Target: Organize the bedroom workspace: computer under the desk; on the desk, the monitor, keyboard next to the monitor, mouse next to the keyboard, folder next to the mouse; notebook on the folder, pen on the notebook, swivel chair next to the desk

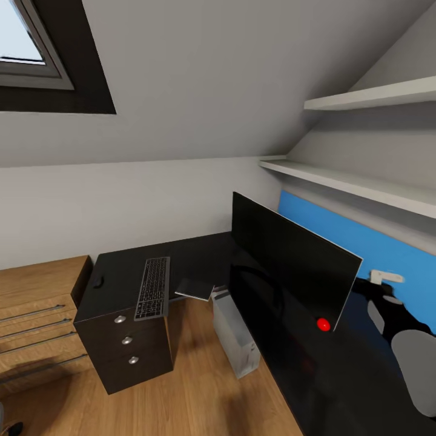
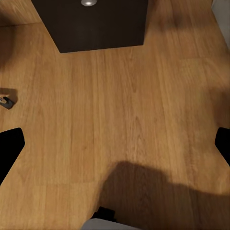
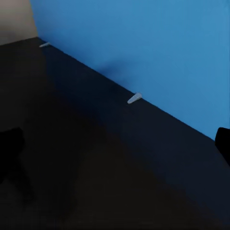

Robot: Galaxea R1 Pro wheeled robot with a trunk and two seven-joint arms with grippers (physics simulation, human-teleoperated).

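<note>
The monitor stands on the glossy black desk, a red light at its lower corner. The keyboard lies over the drawer unit, with the small mouse at its far-left side. A thin grey notebook rests at the desk's inner edge, partly overhanging. The grey computer stands on the floor under the desk. My right gripper hangs open over the desk top by the blue wall panel. My left gripper is open above bare wood floor. Folder and pen are out of view.
A light-wood chest of drawers adjoins the desk's left end. Two white shelves run above the blue panel under the sloped ceiling. Small pale pegs sit at the seam of desk and panel. My right arm reaches over the desk.
</note>
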